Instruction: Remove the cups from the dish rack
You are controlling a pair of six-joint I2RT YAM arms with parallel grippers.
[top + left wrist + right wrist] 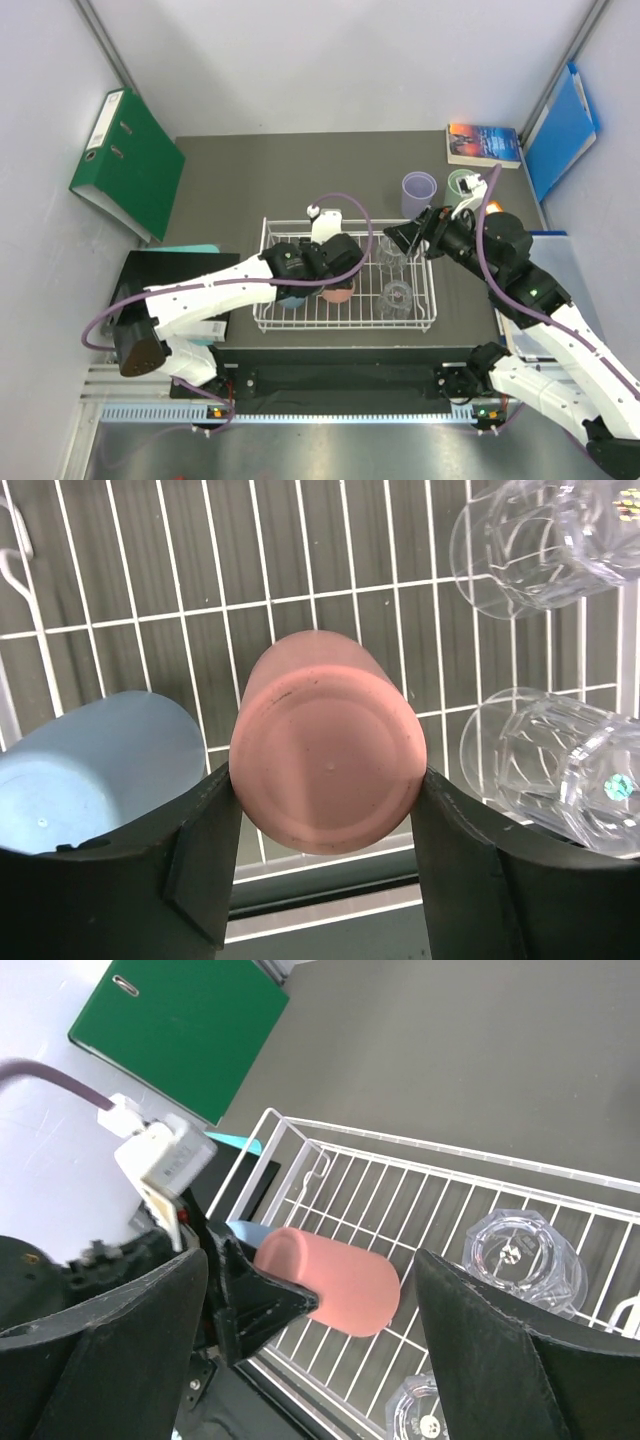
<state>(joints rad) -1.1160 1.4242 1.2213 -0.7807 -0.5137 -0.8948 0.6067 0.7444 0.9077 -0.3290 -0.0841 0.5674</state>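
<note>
in the white wire dish rack [350, 322] a salmon pink cup [325, 745] is upside down, beside a blue cup [95, 770] and two clear glasses [555, 765]. a lilac cup [419, 190] and a green cup [463, 184] stand outside it.

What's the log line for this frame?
left gripper: shut on salmon cup in dish rack | right gripper: open, above rack | in rack: blue cup, two clear glasses | out: lilac cup, green cup

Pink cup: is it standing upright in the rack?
No, the pink cup is upside down between the fingers of the left hand.
</note>
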